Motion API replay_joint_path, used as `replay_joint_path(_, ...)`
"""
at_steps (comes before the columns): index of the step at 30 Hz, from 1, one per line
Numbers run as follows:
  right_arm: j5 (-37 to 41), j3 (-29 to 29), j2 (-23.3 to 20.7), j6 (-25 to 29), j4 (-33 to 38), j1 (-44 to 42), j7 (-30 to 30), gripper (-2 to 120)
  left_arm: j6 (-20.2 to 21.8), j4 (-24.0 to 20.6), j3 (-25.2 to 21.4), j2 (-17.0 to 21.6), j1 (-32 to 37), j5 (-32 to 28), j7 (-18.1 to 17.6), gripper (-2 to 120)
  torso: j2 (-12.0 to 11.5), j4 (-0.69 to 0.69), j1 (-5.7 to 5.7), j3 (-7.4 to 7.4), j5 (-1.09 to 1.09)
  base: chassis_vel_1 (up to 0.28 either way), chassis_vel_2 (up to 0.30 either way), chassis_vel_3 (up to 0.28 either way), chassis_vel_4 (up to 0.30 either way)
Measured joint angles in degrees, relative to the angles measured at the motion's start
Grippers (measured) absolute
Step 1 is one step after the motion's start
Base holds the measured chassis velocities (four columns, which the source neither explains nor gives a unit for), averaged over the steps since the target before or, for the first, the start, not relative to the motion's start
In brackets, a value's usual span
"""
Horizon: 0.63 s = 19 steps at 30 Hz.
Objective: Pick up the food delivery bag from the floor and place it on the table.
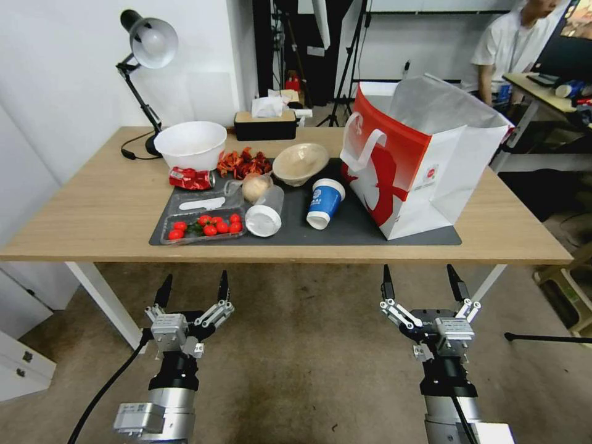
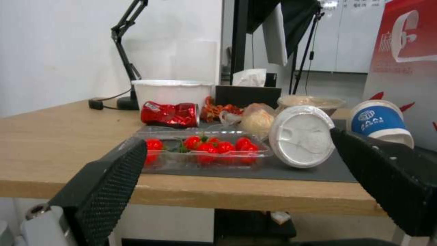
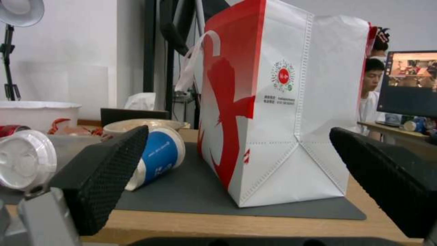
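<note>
head view: the food delivery bag (image 1: 419,160) stands upright on the table (image 1: 92,216), on the right end of its dark mat (image 1: 364,231), not on the floor (image 1: 296,345). it sits ahead of and above the right gripper (image 1: 424,280), the nearer arm; the left gripper (image 1: 193,287) hangs well apart, both jaws spread and empty. left wrist view: tomato tray (image 2: 200,148) lies ahead between the spread jaws. right wrist view: the bag (image 3: 278,112) rises straight ahead between the open jaws.

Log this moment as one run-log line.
food delivery bag: upright on table mat | left gripper: open, empty, before table edge | right gripper: open, empty
</note>
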Motion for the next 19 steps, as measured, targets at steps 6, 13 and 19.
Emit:
replay_joint_path(6,0.03,0.0,0.0,-0.01,0.02,0.0,0.0,100,0.02,-0.01,0.0,0.0,0.0,0.0,-0.01,100,0.0,0.0,0.0,0.0,0.0,0.0,0.0,0.0,0.0)
replay_joint_path(13,0.04,0.0,0.0,-0.03,0.03,0.0,0.0,100,0.03,-0.03,0.0,0.0,0.0,-0.01,-0.01,100,0.0,0.0,0.0,0.0,0.0,0.0,0.0,0.0,0.0)
replay_joint_path(19,0.04,0.0,0.0,-0.04,0.03,0.0,0.0,100,0.03,-0.03,0.0,0.0,0.0,-0.01,-0.01,100,0.0,0.0,0.0,0.0,0.0,0.0,0.0,0.0,0.0)
